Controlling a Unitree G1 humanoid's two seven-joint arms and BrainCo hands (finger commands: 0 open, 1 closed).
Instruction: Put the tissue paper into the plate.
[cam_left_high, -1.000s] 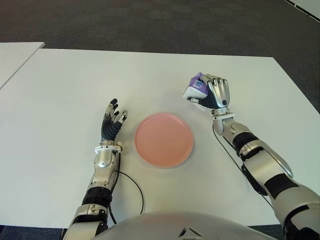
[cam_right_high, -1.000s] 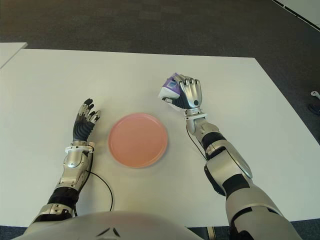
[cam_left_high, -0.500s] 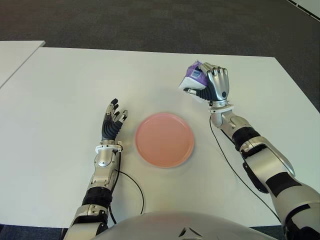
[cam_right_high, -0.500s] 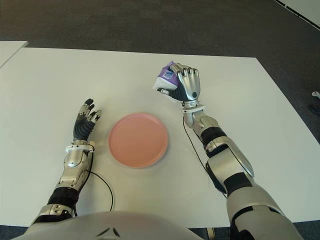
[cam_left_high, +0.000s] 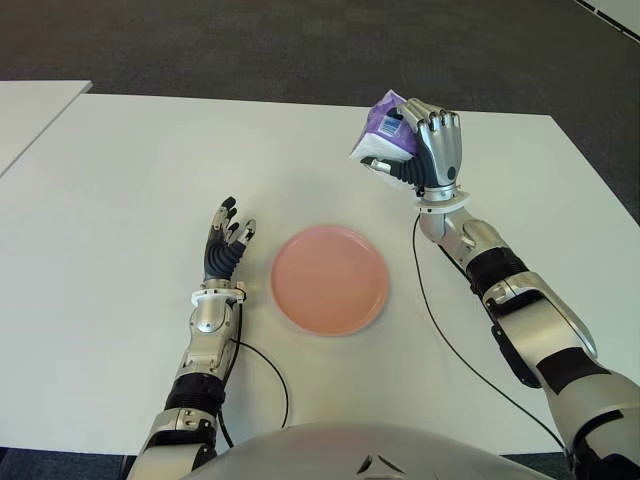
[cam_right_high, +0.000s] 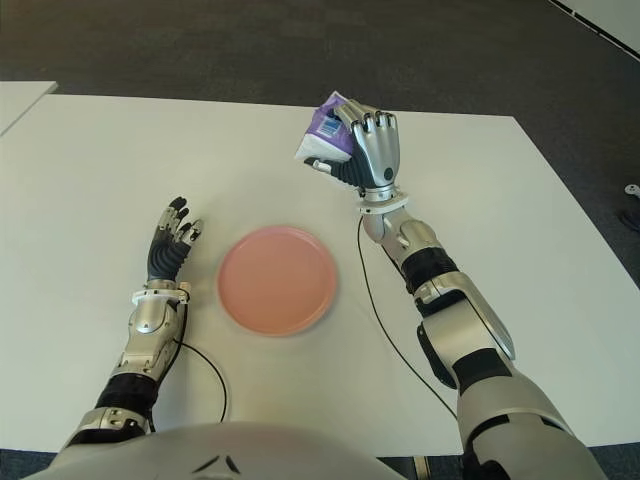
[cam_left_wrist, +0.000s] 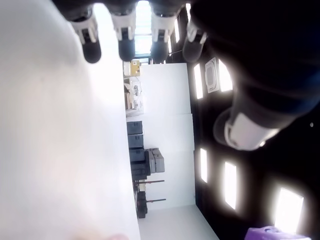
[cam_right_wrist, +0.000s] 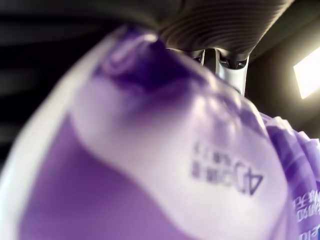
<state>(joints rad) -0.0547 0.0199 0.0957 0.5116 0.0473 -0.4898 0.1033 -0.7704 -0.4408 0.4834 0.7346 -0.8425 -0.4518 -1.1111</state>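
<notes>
The right hand (cam_left_high: 428, 150), fingers curled around the purple-and-white plastic tissue paper pack (cam_left_high: 384, 132), holds it above the white table (cam_left_high: 120, 180), with the round pink plate (cam_left_high: 329, 279) toward seven o'clock from it; the left hand (cam_left_high: 226, 243) shows spread at the plate's nine o'clock.

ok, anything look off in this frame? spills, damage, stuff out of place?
Nothing stands out. The right hand grips the purple tissue pack in the air beyond the pink plate, which is bare and intact on the white table. The left hand shows left of the plate, fingers open.
</notes>
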